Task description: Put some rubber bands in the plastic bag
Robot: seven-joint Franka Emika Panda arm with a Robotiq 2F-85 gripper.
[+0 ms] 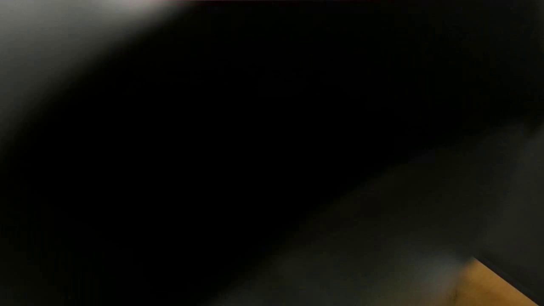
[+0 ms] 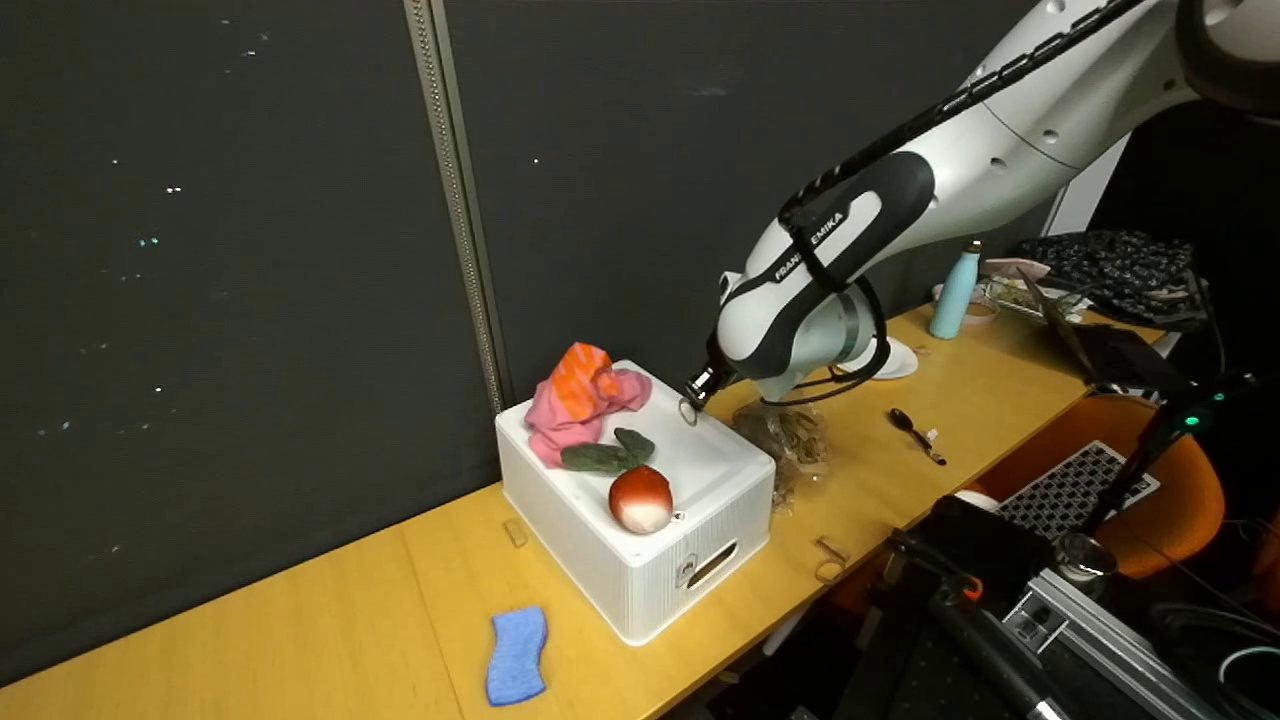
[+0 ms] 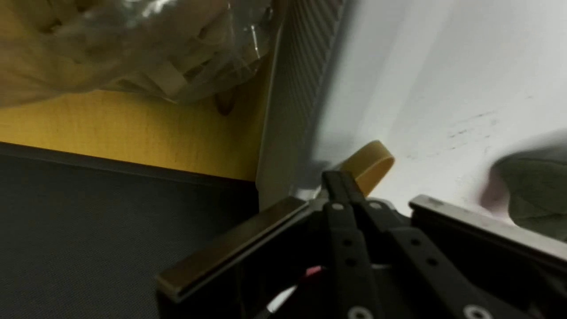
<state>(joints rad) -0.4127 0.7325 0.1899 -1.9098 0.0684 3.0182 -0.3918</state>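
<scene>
My gripper point(image 3: 340, 181) is shut on a tan rubber band point(image 3: 371, 161), whose loop sticks out past the fingertips. In an exterior view the gripper point(image 2: 698, 393) is over the far-right edge of the white box, with the band point(image 2: 688, 412) hanging from it. The clear plastic bag point(image 2: 800, 445) lies on the table beside the box and has several tan bands inside. The bag point(image 3: 177, 57) is at the upper left in the wrist view; its opening cannot be made out. Loose bands lie on the table left of the box point(image 2: 515, 533) and near the front edge point(image 2: 830, 570).
The upturned white box point(image 2: 700, 450) carries a pink and orange cloth point(image 2: 575, 400), a green leafy thing point(image 2: 610, 455) and a red-white round thing point(image 2: 641, 500). A blue sponge point(image 2: 516, 655), black spoon point(image 2: 915, 435) and bottle point(image 2: 957, 290) are on the table point(image 2: 300, 640). An exterior view is mostly black.
</scene>
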